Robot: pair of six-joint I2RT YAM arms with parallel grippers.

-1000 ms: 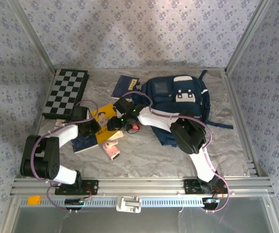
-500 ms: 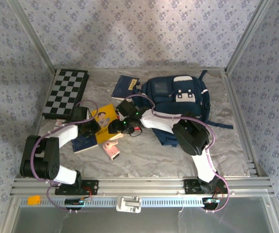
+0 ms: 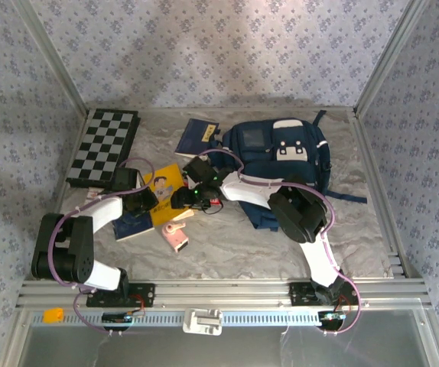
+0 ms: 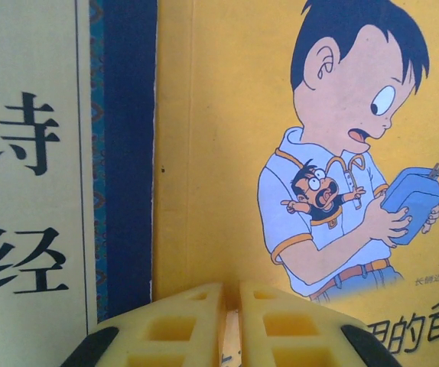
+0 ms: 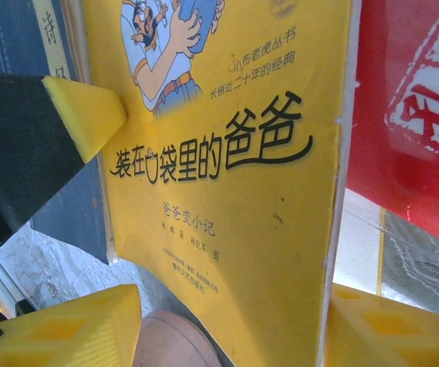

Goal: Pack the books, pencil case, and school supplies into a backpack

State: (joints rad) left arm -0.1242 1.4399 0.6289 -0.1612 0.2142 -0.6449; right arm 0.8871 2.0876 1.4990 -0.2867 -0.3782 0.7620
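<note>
A black-and-white checkered board (image 3: 103,149) lies at the desk's (image 3: 227,252) far left corner. Just right of it, toward the near edge, the left gripper (image 3: 144,203) points down with its yellow fingers (image 4: 189,329) pressed together, their tips at the cover of the yellow book (image 3: 166,186). That book carries a cartoon boy and lies left of the desk's centre, partly over 1 navy book (image 3: 131,226) with a pale title strip. The pink gadget (image 3: 176,237) sits on the bare desk, just beside the yellow book's near corner.

The right gripper (image 3: 183,200) reaches in from the right, with its 2 fingers standing apart on either side of the yellow book's bottom edge. I cannot tell whether they touch it. In the right wrist view, the red pencil case (image 5: 414,115) lies just right of the yellow book's edge. A 2nd navy book (image 3: 198,138) rests near the far edge, just beside the backpack (image 3: 304,164). The backpack lies flat, right of centre, partly under the right arm.
</note>
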